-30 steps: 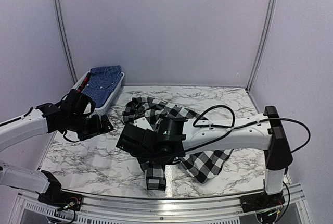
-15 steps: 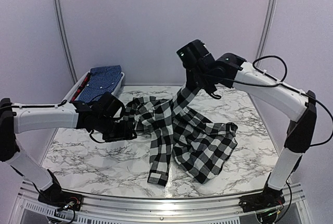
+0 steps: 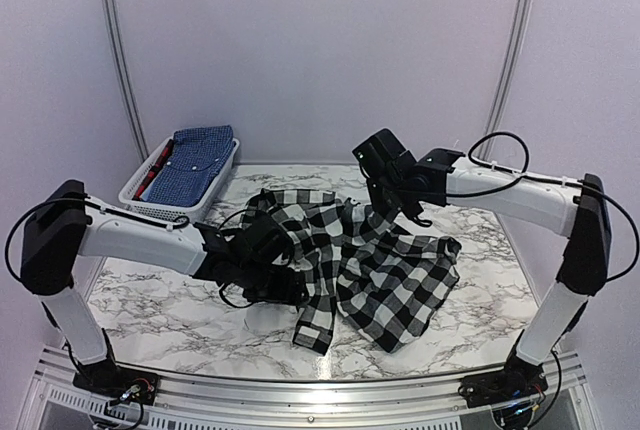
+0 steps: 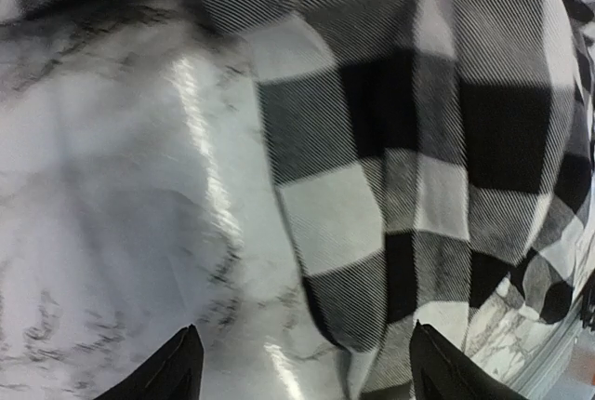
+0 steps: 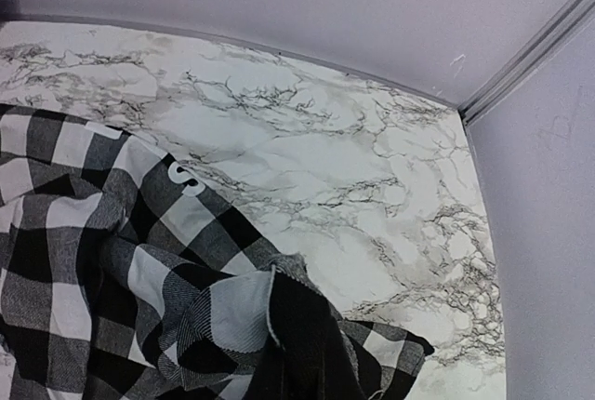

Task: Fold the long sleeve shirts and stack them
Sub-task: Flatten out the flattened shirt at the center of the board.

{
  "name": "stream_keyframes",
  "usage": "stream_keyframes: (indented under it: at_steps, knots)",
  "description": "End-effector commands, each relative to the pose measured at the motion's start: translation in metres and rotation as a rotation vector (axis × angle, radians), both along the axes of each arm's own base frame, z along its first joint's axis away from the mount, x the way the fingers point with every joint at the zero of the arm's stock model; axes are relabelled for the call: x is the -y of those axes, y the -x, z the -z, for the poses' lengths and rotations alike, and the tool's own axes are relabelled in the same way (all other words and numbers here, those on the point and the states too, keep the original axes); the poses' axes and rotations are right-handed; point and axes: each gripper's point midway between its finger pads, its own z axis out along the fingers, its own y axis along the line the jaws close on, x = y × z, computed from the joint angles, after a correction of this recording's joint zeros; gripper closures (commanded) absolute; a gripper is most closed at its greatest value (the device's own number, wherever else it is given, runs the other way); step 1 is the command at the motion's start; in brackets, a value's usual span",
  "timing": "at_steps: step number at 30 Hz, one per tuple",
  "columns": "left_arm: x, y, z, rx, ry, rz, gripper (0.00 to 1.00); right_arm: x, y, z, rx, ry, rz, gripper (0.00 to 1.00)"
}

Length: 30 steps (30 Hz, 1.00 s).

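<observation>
The black-and-white checked shirt (image 3: pixel 375 270) lies crumpled across the middle of the marble table. My right gripper (image 3: pixel 384 208) is high over its far right part, and cloth rises into it. In the right wrist view the fabric (image 5: pixel 232 316) bunches up to the bottom edge and hides the fingers. My left gripper (image 3: pixel 288 288) is at the shirt's left edge, low over the table. In the left wrist view it (image 4: pixel 307 367) is open, and the edge of the checked cloth (image 4: pixel 372 233) lies between its fingertips (image 4: pixel 181 367). The blue printed shirt (image 3: pixel 195 160) lies in the basket.
The white slotted basket (image 3: pixel 135 195) stands at the back left against the wall. A sleeve of the checked shirt (image 3: pixel 315 325) trails toward the table's front edge. Booth walls close in the back and both sides. Bare marble (image 5: pixel 372 167) shows at the back right.
My right gripper has risen, lifting part of the shirt. My left arm has reached right, to the shirt's left edge.
</observation>
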Motion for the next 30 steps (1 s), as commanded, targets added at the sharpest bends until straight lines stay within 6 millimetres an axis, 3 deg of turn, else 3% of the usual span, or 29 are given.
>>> stream_keyframes:
  at_steps: [1,7,11,13,19,21,24,27,30]
  knots:
    - [0.018,0.027,0.003,0.046,0.007,0.045,0.21,-0.002,0.011,-0.023,0.038,-0.121,-0.028,1.00]
    - [0.032,0.063,0.016,0.091,-0.103,0.157,0.20,0.000,0.016,-0.023,0.031,-0.123,-0.042,1.00]
    - [0.037,0.070,0.031,0.104,-0.201,0.160,0.24,0.000,0.018,-0.025,0.029,-0.128,-0.055,1.00]
    - [0.041,0.070,0.030,0.114,-0.205,0.151,0.34,-0.001,0.019,-0.024,0.024,-0.128,-0.062,1.00]
    - [0.041,0.062,0.023,0.150,-0.227,0.107,0.88,-0.002,0.027,-0.024,0.016,-0.140,-0.087,1.00]
    - [0.039,0.057,0.009,0.181,-0.217,0.086,1.00,-0.003,0.032,-0.022,0.010,-0.143,-0.096,1.00]
    - [0.039,0.047,-0.032,0.255,-0.170,0.061,1.00,-0.010,0.042,-0.018,-0.004,-0.150,-0.124,1.00]
    - [0.033,0.029,-0.093,0.366,-0.116,0.009,1.00,-0.030,0.061,-0.011,-0.028,-0.154,-0.197,1.00]
    - [0.018,0.005,-0.163,0.483,-0.051,-0.063,1.00,-0.062,0.095,0.000,-0.061,-0.161,-0.311,1.00]
